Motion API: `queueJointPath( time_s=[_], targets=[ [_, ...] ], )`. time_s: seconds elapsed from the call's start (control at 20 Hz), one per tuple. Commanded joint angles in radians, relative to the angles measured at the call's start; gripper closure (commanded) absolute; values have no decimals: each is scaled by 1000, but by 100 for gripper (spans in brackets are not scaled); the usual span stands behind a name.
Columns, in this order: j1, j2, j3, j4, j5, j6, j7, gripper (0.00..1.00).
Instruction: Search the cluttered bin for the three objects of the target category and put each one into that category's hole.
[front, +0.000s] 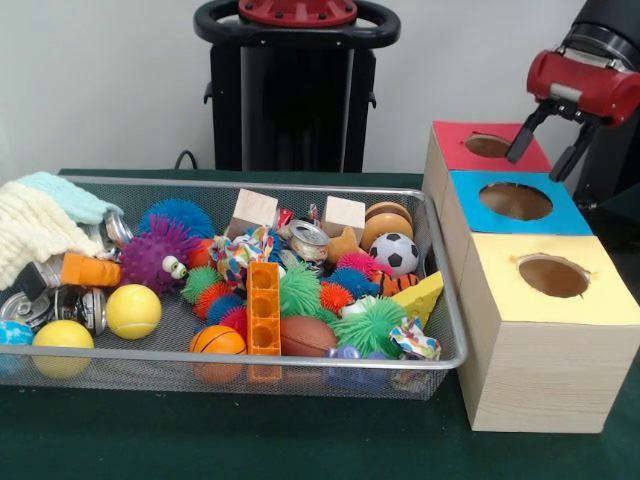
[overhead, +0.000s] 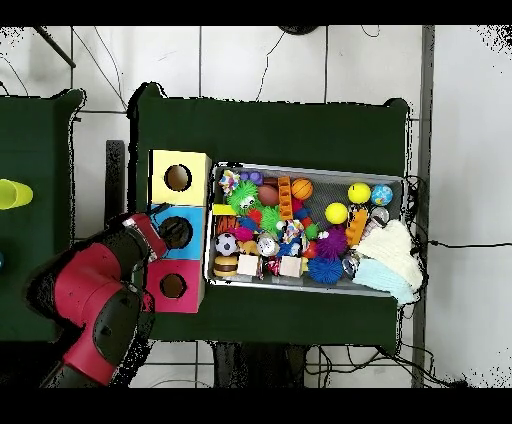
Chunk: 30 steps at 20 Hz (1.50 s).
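Note:
A wire mesh bin (front: 300, 357) (overhead: 320, 170) is packed with toys. Among them are a soccer ball (front: 398, 253) (overhead: 226, 244), a small basketball (front: 217, 340) (overhead: 302, 189), a brown football (front: 307, 336), two yellow balls (front: 133, 311) (front: 62, 335), spiky balls in several colours, two wooden blocks (front: 254, 209) (front: 344, 213), dented cans and an orange block tower (front: 264, 308). Beside the bin stand a red box (front: 455, 140) (overhead: 160, 290), a blue box (front: 470, 195) (overhead: 195, 225) and a yellow box (front: 500, 285) (overhead: 165, 162), each with a round hole on top. My gripper (front: 540, 165) (overhead: 160, 237) hangs open and empty above the red and blue boxes.
A knitted cream and mint cloth (front: 35, 225) (overhead: 390, 245) drapes over one end of the bin. The table is covered in dark green cloth. A yellow cup (overhead: 12, 193) sits on a separate surface beyond the boxes.

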Motion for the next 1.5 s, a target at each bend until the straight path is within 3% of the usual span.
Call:
queueJointPath(
  time_s=[0.05, 0.45, 0.7, 0.9, 1.1, 1.5],
  targets=[
    [-32, 34, 143, -31, -44, 0, 144, 0],
    [-125, -110, 179, 3, -136, -19, -36, 0],
    [-289, -277, 286, 19, -281, -63, -230, 0],
    [-397, -388, 371, 27, -388, -64, -288, 0],
    [-463, -435, 442, 37, -482, -90, -258, 0],
    [-496, -433, 467, -12, -613, -75, -148, 0]
  ],
)
